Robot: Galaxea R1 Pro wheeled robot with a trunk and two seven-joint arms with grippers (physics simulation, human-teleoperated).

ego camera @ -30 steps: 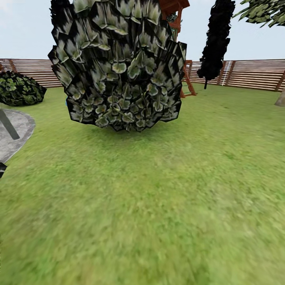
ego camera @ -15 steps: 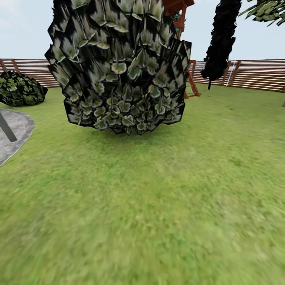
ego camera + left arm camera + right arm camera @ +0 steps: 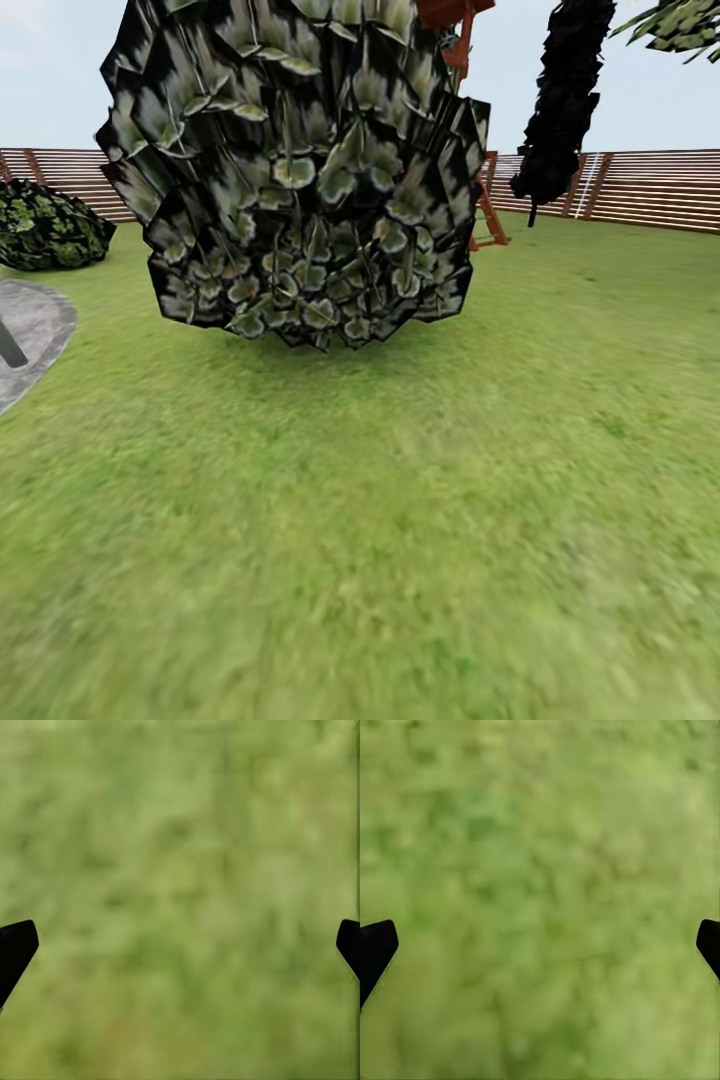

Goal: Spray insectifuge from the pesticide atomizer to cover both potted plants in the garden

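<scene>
I am on the garden lawn point(image 3: 400, 520). The pesticide atomizer and the potted plants are out of view. In the left wrist view, my left gripper point(image 3: 180, 949) is open, its two black fingertips point(image 3: 15, 949) far apart at the picture's edges, with blurred grass between them. My right gripper point(image 3: 540, 949) is open in the same way in the right wrist view, its black fingertips point(image 3: 375, 949) wide apart over grass and holding nothing.
A large dark broad-leaved shrub point(image 3: 295, 170) stands straight ahead. A round grey paved patch point(image 3: 35, 330) lies at the left, with a smaller bush point(image 3: 50, 228) behind it. A brown slatted fence point(image 3: 640, 188) closes the back, with a dark tree point(image 3: 560, 100) and a red-brown wooden frame point(image 3: 485, 200).
The whole head view has shifted: the shrub looks larger and closer, and the paved patch has slid toward the left edge. The camera moved, not the things.
</scene>
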